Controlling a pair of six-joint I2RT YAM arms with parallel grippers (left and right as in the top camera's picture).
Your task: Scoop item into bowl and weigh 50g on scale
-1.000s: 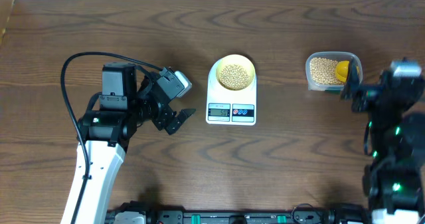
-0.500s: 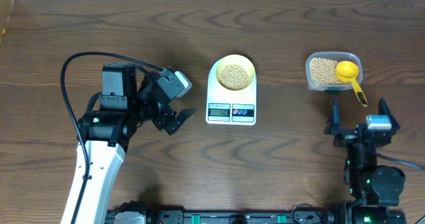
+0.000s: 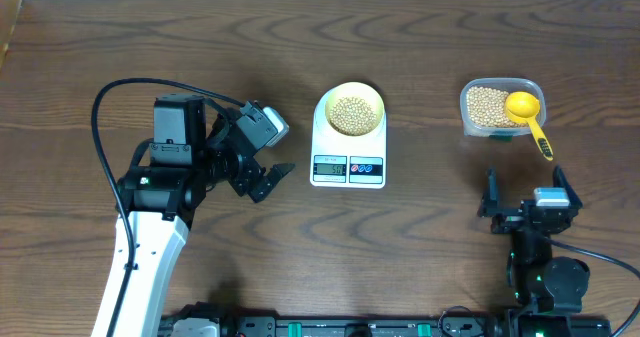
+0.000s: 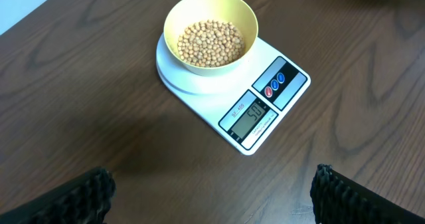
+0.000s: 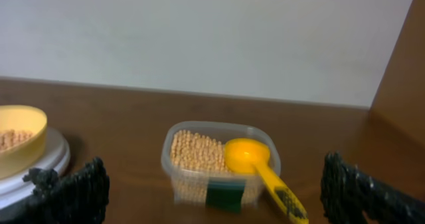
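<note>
The pale yellow bowl (image 3: pixel 354 111) holds tan beans (image 3: pixel 351 113) and stands on the white scale (image 3: pixel 348 162); the bowl (image 4: pixel 211 32) and the scale (image 4: pixel 255 114) also show in the left wrist view, where the display seems to read 50. More beans (image 3: pixel 486 105) lie in the clear container (image 3: pixel 501 106) with the yellow scoop (image 3: pixel 529 115) resting in it, handle over the rim. My left gripper (image 3: pixel 268 180) is open and empty, left of the scale. My right gripper (image 3: pixel 531 199) is open and empty, near the table's front, below the container (image 5: pixel 220 161).
A black cable (image 3: pixel 130 92) loops over the table behind the left arm. A pale wall (image 5: pixel 199 38) stands behind the table's far edge. The bowl's edge (image 5: pixel 20 141) shows at the left of the right wrist view.
My right arm has pulled back from the container toward the table's front, leaving the scoop resting in the container. The left arm, bowl and scale have not moved.
</note>
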